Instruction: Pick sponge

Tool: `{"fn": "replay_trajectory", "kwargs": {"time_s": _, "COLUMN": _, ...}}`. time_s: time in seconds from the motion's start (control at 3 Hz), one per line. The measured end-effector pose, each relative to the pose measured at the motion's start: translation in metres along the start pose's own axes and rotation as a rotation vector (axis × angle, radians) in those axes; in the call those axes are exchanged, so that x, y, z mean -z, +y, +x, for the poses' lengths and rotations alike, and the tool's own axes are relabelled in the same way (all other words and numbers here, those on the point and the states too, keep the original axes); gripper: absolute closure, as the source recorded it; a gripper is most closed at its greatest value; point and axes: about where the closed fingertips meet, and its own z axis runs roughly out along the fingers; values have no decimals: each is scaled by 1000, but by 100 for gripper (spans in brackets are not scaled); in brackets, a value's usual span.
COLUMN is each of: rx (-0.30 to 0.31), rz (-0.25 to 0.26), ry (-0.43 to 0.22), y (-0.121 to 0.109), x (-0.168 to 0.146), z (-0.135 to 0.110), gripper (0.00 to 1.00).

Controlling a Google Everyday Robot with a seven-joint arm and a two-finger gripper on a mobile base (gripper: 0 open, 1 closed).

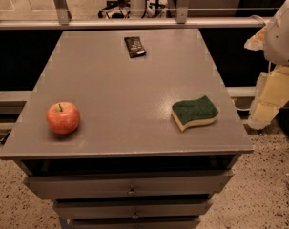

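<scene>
The sponge [195, 113] lies flat on the grey table top [129, 89] near its front right corner. It has a dark green scouring top over pale yellow foam and wavy edges. My gripper [267, 109] hangs at the right edge of the view, beyond the table's right side. It sits to the right of the sponge, well above the table top, and does not touch it. The white arm [283, 32] rises above it.
A red apple [63, 118] stands at the front left of the table. A small black wrapper [135, 46] lies at the back centre. Drawers [129, 187] sit below the front edge. A rail [134, 23] runs behind the table.
</scene>
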Motion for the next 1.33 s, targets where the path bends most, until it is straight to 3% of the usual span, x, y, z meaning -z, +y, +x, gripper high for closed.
{"fn": "replay_trajectory", "kwargs": {"time_s": 0.33, "rx": 0, "rz": 0, "ry": 0, "y": 0, "x": 0, "z": 0, "gripper": 0}}
{"fn": "replay_trajectory", "kwargs": {"time_s": 0.67, "rx": 31, "rz": -13, "ry": -55, "y": -8, "x": -19, "z": -7, "gripper": 0}}
{"fn": "replay_trajectory", "kwargs": {"time_s": 1.0, "rx": 67, "rz": -81, "ry": -148, "y": -21, "x": -85, "z": -14, "gripper": 0}}
{"fn": "replay_trajectory", "kwargs": {"time_s": 1.33, "rx": 101, "rz": -128, "ry": -219, "y": -21, "x": -127, "z": -26, "gripper": 0}}
